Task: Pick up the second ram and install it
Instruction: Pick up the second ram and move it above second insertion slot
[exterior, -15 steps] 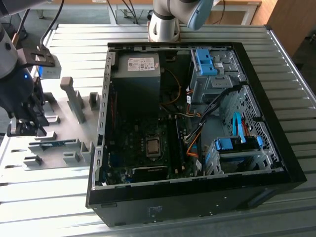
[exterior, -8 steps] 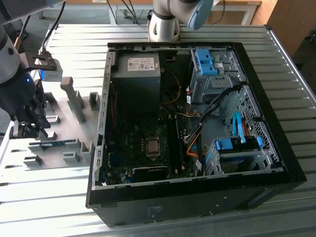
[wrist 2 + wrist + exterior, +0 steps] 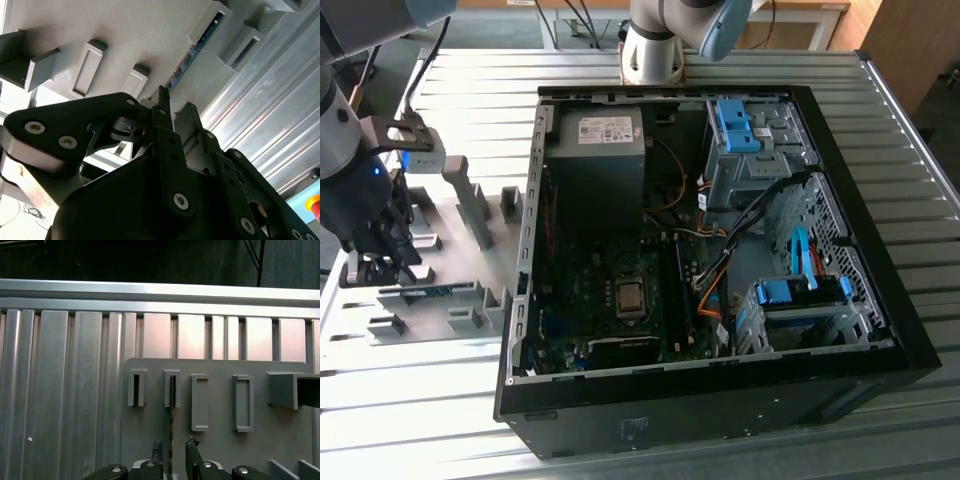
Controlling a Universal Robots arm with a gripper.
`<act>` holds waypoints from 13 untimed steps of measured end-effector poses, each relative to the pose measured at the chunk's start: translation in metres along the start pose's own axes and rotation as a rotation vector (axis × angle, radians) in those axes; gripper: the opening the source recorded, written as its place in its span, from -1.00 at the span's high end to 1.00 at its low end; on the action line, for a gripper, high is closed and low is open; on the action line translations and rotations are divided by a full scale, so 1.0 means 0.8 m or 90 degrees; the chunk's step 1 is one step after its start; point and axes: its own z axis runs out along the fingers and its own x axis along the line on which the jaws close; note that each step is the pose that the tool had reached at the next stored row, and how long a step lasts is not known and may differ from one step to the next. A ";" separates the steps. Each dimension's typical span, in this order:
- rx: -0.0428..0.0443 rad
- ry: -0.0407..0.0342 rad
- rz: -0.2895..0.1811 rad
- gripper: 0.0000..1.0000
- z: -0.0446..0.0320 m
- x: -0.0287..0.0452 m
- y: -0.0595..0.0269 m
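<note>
- Gripper (image 3: pixel 174 446) hovers over the grey fixture plate (image 3: pixel 220 455), jaws slightly apart, clasping nothing.
- Second ram (image 3: pixel 170 422) stands on edge in that plate's slots, between the jaws, with gaps either side.

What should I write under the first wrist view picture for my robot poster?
Open gripper lined up with the second ram, which stands on edge in its grey holder plate.

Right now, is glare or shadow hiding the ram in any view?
First wrist view: the second ram is a dark edge-on line, and glare sits on the table slats. Second wrist view: the gripper is dark against the bright plate. Exterior view: the case interior is shadowed.
</note>
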 end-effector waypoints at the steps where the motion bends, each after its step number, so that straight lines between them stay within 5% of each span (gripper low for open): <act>1: 0.0000 0.0001 0.000 0.36 0.0016 0.0001 0.000; 13: 0.0010 0.0002 0.000 0.36 0.0232 0.0008 0.001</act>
